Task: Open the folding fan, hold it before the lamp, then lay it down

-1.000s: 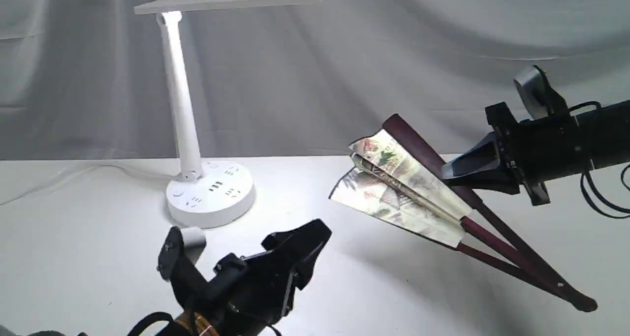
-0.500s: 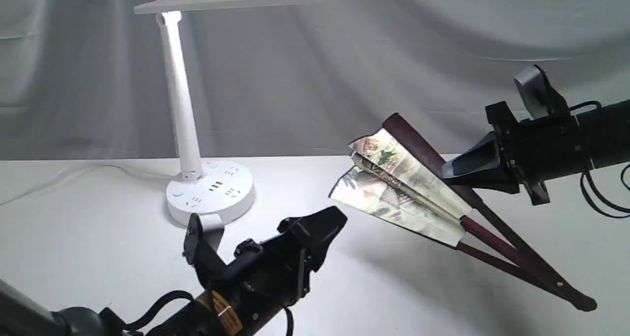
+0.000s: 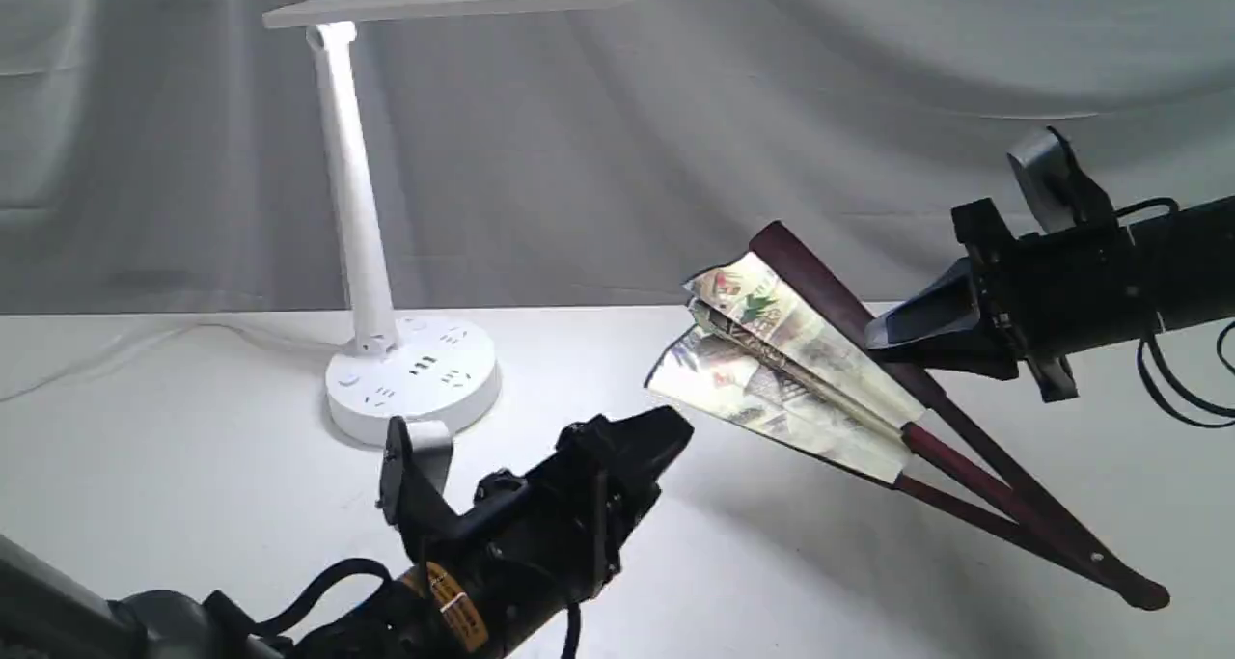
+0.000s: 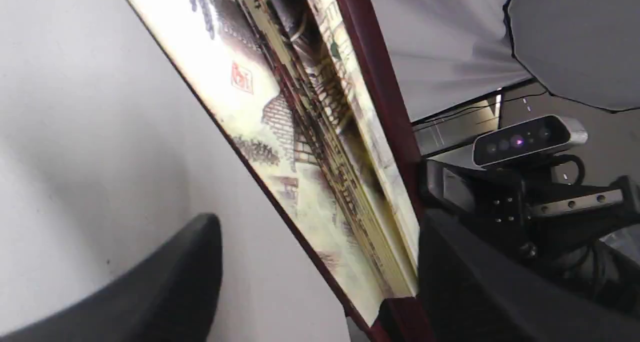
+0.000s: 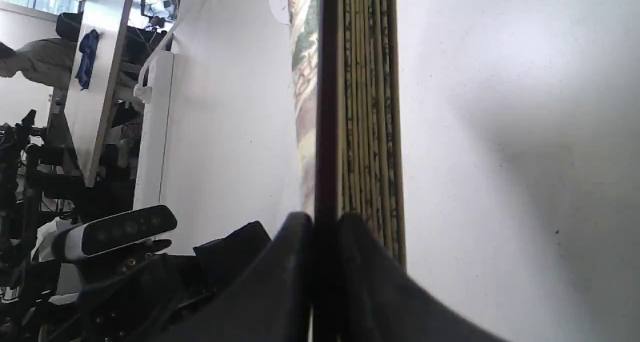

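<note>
Left arm has come forward over the last second, so the left gripper (image 3: 672,434) is nearer the folding fan (image 3: 786,365) than it was. On my right side nothing has shifted.

I'm reading the left gripper as spread wide and carrying nothing. In the left wrist view its two dark fingers (image 4: 170,277) stand far apart, with the fan's painted pleats filling the space beyond them. From the exterior view the tips sit just below and beside the fan's lowest paper corner. They are close, but I can't make out whether they touch.

The right gripper (image 3: 880,339) is clamped down narrow on the fan's upper guard (image 3: 810,278). In the right wrist view the pads (image 5: 285,262) are pinched tight on that maroon strip, and the stacked pleats run straight out ahead of them.

The fan is only partly spread, with a few folds open and the rest still bunched in the middle. It hangs tilted off the right gripper. Its paper end is raised and points toward the left gripper, and its pivot end (image 3: 1143,596) is low, below and behind the right gripper, down at the table (image 3: 193,466). I can't tell if it rests there.

The lamp (image 3: 359,225) stands on the table behind the left gripper, on the side away from the fan and well apart from the right gripper.
</note>
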### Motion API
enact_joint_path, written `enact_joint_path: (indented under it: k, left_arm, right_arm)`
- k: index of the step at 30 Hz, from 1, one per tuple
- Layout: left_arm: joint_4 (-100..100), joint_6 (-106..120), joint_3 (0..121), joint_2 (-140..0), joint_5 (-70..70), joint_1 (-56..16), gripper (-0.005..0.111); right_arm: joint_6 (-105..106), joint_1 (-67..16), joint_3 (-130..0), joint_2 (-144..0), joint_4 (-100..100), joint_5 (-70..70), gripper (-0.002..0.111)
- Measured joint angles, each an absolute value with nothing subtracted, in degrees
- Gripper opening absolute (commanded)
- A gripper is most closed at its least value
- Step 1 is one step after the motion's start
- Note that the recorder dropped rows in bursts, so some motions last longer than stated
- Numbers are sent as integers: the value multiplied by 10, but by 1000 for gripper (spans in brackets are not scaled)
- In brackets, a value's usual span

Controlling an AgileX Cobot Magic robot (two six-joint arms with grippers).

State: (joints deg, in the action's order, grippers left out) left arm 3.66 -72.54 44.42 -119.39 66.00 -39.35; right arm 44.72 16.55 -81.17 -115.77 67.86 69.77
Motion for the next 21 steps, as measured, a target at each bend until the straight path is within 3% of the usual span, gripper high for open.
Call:
enact_joint_path:
  k: [21]
  left_arm:
    - [38,-998,616,-1336,690,-393,57]
  right_arm:
    - [446,165,-812,-1158,684,698,0]
